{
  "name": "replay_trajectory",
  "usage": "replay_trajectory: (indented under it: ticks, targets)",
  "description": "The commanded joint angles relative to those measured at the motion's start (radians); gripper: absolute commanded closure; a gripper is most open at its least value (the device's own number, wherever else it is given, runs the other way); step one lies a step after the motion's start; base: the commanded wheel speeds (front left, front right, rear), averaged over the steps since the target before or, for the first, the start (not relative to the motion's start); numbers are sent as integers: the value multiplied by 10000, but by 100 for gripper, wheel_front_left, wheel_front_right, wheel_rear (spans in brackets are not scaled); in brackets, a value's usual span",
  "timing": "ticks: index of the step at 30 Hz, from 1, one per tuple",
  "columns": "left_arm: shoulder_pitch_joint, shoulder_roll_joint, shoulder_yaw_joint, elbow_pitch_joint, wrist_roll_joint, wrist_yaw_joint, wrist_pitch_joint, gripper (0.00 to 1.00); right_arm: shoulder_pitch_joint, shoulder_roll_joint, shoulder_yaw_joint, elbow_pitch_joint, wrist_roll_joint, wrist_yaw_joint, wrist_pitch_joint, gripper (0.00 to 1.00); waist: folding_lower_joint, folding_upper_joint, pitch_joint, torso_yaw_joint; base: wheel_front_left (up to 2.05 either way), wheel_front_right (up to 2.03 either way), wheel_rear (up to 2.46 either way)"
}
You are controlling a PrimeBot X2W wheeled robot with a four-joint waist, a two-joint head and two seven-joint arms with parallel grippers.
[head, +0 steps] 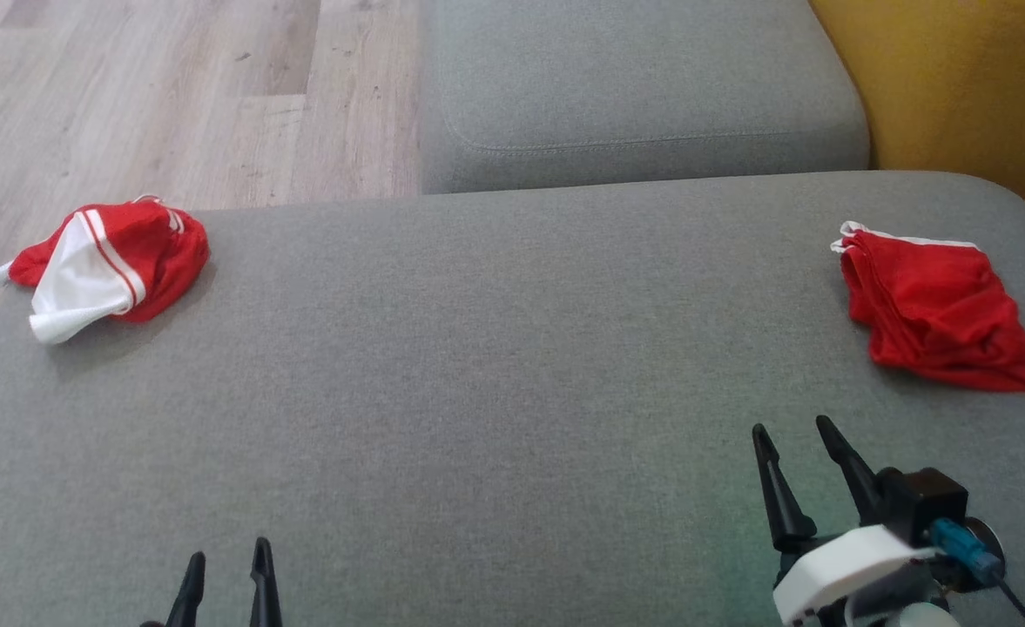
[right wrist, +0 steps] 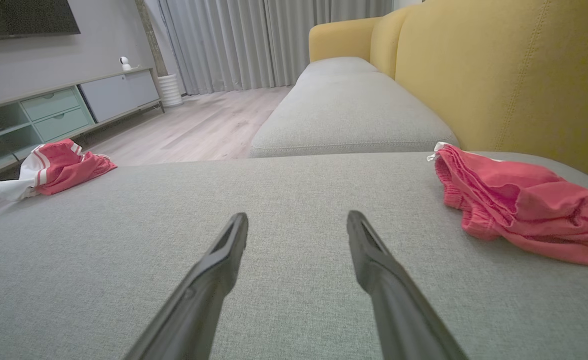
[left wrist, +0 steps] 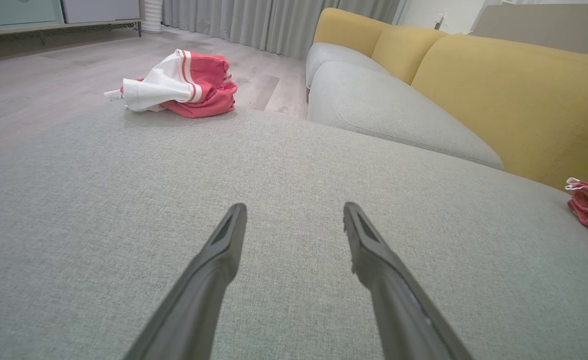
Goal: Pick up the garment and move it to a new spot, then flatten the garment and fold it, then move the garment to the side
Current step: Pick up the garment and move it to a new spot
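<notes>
Head view: left gripper (head: pixel 228 551) and right gripper (head: pixel 791 425) spread wide, empty; red-and-white garment (head: pixel 111 270) crumpled left.

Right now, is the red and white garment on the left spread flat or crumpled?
Crumpled: the red and white garment lies bunched in a heap on the cushion, not spread.

Reds on grey, with yellow behind.
The crumpled garment (head: pixel 103 270) is red with a white panel and white stripes; the other garment (head: pixel 939 318) is plain red, edged white at one end. The seat cushion (head: pixel 495 392) is flecked grey, the backrest (right wrist: pixel 513 75) mustard yellow, the floor (head: pixel 172 96) pale wood-grain.
</notes>
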Motion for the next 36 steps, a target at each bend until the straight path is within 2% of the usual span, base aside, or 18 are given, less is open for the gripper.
replay_trajectory:
  ticks: [1,6,10,23,28,36]
  targets:
    - [-597,117,291,-211,-38,15,-119,0,-244,-34,199,-384,-31,39,17,0,0,0,3,11,0,0,0]
    - [-664,137,243,-203,-12,20,-83,0,-186,-34,160,-410,2,39,49,0,0,0,35,159,0,0,0]
    - [-735,180,235,-214,23,75,-25,0,-146,-34,198,-416,52,39,55,0,0,0,74,549,0,0,0]
    - [-808,614,373,-563,189,349,215,0,-230,-34,421,-299,342,39,-217,0,0,0,280,3600,0,0,0]
    - [-739,773,435,-781,203,449,302,0,-340,-34,606,-163,509,39,-324,0,0,0,226,4521,0,0,0]
    - [-341,811,790,-1192,155,710,94,0,-817,-34,1258,-105,535,39,-322,0,0,0,540,4893,0,0,0]
